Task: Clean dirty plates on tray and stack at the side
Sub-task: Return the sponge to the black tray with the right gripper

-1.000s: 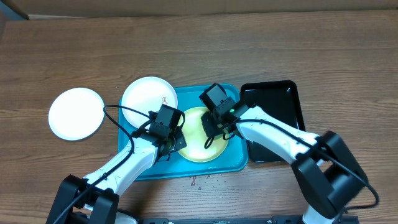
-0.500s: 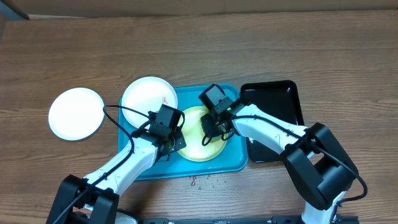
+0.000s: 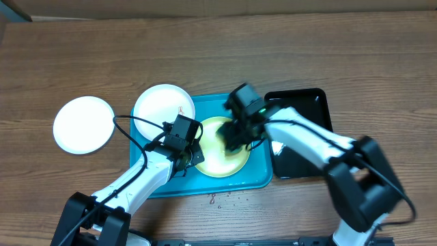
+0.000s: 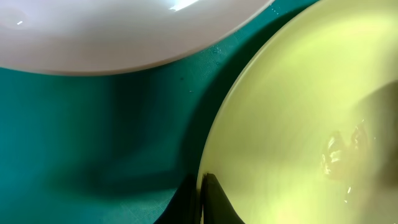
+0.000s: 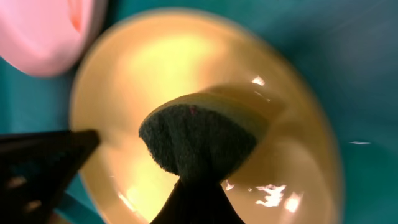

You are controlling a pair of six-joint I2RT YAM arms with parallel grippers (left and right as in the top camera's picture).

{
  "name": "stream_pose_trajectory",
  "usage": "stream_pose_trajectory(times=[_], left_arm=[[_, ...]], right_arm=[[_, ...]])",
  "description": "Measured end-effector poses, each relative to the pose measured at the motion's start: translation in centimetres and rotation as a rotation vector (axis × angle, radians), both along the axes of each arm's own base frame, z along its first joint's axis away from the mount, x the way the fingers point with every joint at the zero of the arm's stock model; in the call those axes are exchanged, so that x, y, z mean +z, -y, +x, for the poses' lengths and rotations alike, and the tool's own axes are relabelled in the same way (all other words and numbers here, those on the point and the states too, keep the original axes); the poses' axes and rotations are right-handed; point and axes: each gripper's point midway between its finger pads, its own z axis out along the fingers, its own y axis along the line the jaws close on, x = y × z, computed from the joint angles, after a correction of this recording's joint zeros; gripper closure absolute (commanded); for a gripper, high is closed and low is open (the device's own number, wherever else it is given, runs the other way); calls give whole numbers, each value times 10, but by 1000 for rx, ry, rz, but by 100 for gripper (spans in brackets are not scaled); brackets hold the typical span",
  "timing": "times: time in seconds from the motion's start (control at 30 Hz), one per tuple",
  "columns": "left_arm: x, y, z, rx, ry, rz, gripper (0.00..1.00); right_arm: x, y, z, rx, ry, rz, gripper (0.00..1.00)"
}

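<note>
Green sponge (image 5: pixel 199 140) clenched in right hand (image 3: pixel 240 134) | left hand (image 3: pixel 192 154) pinching yellow-green plate (image 3: pixel 217 162) rim

The left jaws clamp the near-left rim of the yellow-green plate (image 3: pixel 218 160). Just ahead of them a smeared white plate (image 3: pixel 162 108) overhangs the tray (image 3: pixel 208 106) rim and blocks that side. The right jaws hold a sponge (image 5: pixel 199 140) over the same plate's middle, crowding it. The black tray (image 3: pixel 304 102) lies at their right. Bare counter (image 3: pixel 273 48) stretches beyond both, with another white plate (image 3: pixel 84 124) far left.
</note>
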Motion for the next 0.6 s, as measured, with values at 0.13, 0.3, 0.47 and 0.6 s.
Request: stream_pose_trajectory(times=[0.13, 0.3, 0.47, 0.6], left_arm=[[0, 0, 0, 0, 0, 0, 96], [0, 0, 0, -2, 1, 0, 96], [0, -2, -4, -20, -19, 15, 96], [4, -10, -13, -27, -57, 60, 96]], right_arm=[[50, 40, 25, -106, 65, 35, 96], [80, 119, 40, -287, 92, -38, 96], [66, 188, 52, -451, 75, -156, 96], [55, 229, 54, -541, 75, -233, 96]])
